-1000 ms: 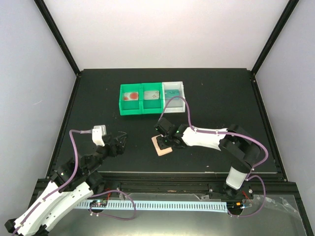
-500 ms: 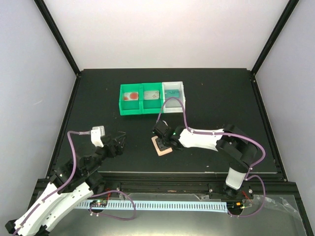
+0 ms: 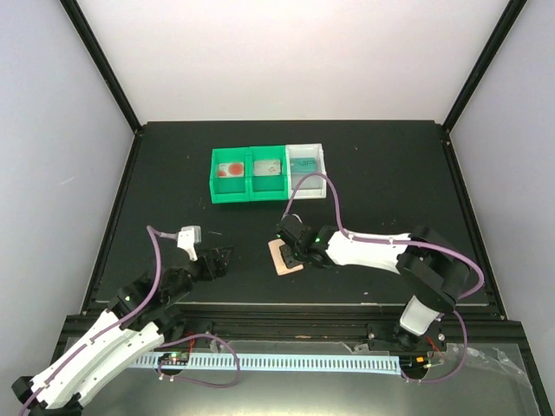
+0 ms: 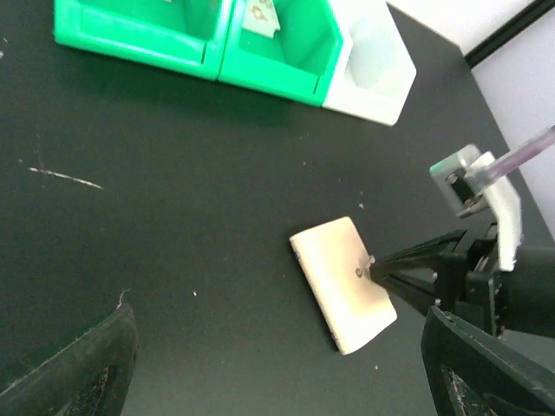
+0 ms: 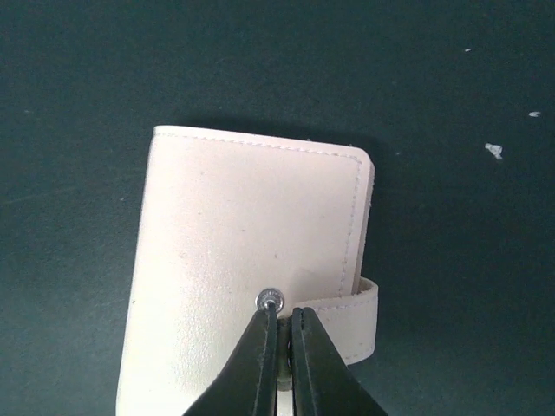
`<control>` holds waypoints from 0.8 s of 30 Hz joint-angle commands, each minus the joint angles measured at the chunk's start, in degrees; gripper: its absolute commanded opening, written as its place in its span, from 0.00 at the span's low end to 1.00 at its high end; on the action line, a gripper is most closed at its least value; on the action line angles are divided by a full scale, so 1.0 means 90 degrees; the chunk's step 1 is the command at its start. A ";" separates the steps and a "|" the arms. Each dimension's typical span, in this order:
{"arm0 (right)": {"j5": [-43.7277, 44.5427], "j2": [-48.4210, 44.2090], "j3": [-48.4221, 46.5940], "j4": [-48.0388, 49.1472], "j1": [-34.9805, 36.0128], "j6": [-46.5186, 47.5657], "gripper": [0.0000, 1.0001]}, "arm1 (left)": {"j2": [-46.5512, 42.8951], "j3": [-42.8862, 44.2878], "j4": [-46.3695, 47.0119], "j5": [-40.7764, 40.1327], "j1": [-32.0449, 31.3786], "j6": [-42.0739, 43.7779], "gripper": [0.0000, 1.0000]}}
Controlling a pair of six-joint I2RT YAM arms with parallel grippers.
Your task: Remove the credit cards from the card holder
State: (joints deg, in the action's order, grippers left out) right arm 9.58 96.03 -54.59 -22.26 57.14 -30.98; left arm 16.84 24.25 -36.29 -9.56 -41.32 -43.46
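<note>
Card holder (image 3: 284, 257) folded shut, centre of desk (image 3: 390, 173). Right hand (image 5: 282, 319) clenched, tips on snap tab (image 5: 357, 305); grip unclear. Left hand (image 3: 221, 258) released, lower left. 3 credit cards (image 3: 231, 169) in bins (image 3: 251, 197), upper centre. Likely near done; holder contents hidden.

I was driving a lab test cell, not a home or shop. A matte black table (image 3: 390, 173) stood boxed in by plain white panels (image 3: 286, 61) on black frame posts (image 3: 101, 65). The left arm (image 3: 95, 351) and right arm (image 3: 368, 249) were bolted at its near edge, purple cables (image 3: 314, 175) looping off them, with a slotted cable duct (image 3: 295, 362) along the front.
</note>
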 commanded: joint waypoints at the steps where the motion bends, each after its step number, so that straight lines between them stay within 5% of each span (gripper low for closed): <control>1: -0.0196 -0.0314 0.0168 0.0315 0.0017 -0.0231 0.01 | 0.0260 -0.0191 0.0641 0.0561 0.0030 -0.0077 0.88; 24: -0.1733 -0.2053 0.1398 0.2499 0.0018 -0.0736 0.01 | 0.2616 -0.0950 0.3132 0.2164 0.0087 -0.0505 0.88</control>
State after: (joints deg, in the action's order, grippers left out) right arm -1.26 78.56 -43.20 -7.75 57.14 -35.14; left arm 38.22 16.32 -15.66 5.61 -41.30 -46.50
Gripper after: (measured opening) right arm 0.012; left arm 0.875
